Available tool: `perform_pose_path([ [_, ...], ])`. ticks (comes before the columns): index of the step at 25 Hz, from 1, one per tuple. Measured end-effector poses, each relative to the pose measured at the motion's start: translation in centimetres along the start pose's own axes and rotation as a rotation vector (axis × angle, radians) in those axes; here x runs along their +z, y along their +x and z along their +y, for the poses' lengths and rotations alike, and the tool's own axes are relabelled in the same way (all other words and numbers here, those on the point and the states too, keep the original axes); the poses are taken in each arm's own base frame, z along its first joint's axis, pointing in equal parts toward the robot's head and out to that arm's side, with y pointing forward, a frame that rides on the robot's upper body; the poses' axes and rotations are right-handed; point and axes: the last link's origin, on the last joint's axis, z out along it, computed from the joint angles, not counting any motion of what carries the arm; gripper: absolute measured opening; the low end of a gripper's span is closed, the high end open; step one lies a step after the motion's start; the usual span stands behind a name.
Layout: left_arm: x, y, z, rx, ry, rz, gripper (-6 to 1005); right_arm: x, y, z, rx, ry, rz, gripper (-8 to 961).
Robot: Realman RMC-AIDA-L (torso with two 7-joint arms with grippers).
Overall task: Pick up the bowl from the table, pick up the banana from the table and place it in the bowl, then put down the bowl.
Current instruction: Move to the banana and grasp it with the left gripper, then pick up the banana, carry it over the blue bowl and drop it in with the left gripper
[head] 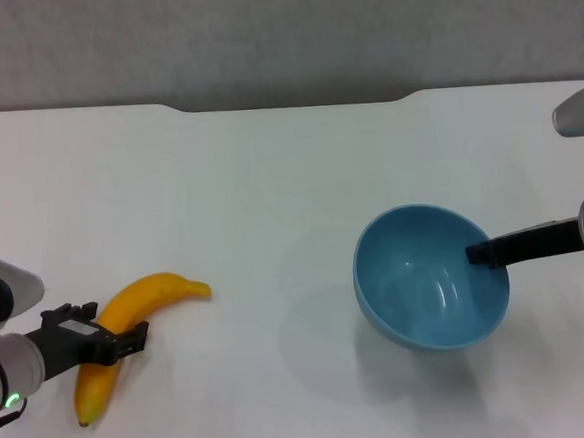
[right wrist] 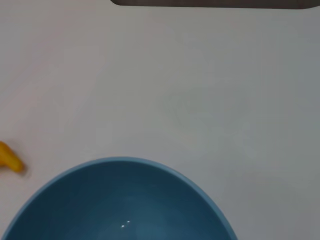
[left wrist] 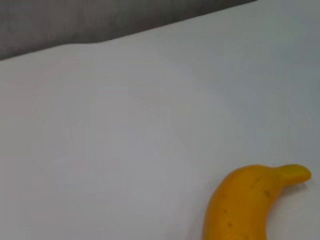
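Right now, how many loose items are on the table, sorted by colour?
Yellow: 1, the banana, with the left gripper at its middle.
Light blue: 1, the bowl, with the right gripper at its rim.
Total: 2, both on the white table.

A smooth, curved yellow-orange banana (left wrist: pixel 250 205) lies on the wide, flat white table (left wrist: pixel 125 135). Both ends of it show. A dark grey strip (left wrist: pixel 75 22) runs behind the table.
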Motion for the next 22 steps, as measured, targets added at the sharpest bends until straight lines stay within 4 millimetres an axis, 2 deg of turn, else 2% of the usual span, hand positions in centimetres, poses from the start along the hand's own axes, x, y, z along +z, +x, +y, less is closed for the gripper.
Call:
perform_pose_path([
  [8,0.1,0.3,0.1,-0.007,-0.001,0.005,798,0.0,0.0,0.0,0.0,-0.001,-0.003,35],
  [13,0.1,0.7,-0.1,-0.016,0.008,0.02,610,0.0,-0.2,0.1,-0.003,-0.001,-0.005,35],
  [17,-0.2,2.3,0.0,-0.039,-0.003,0.072,538,0.2,-0.1,-0.2,0.006,0.014,-0.016,35],
  [20,-1.2,3.9,0.0,-0.07,-0.014,0.14,515,0.5,-0.3,0.0,0.0,0.018,-0.022,35],
  [21,-2.2,5.3,-0.1,-0.096,-0.021,0.2,515,0.9,-0.8,0.4,-0.005,0.011,-0.02,35],
  [22,-2.2,5.3,-0.1,-0.096,-0.021,0.2,515,1.1,-1.1,0.7,-0.005,0.004,-0.017,35],
])
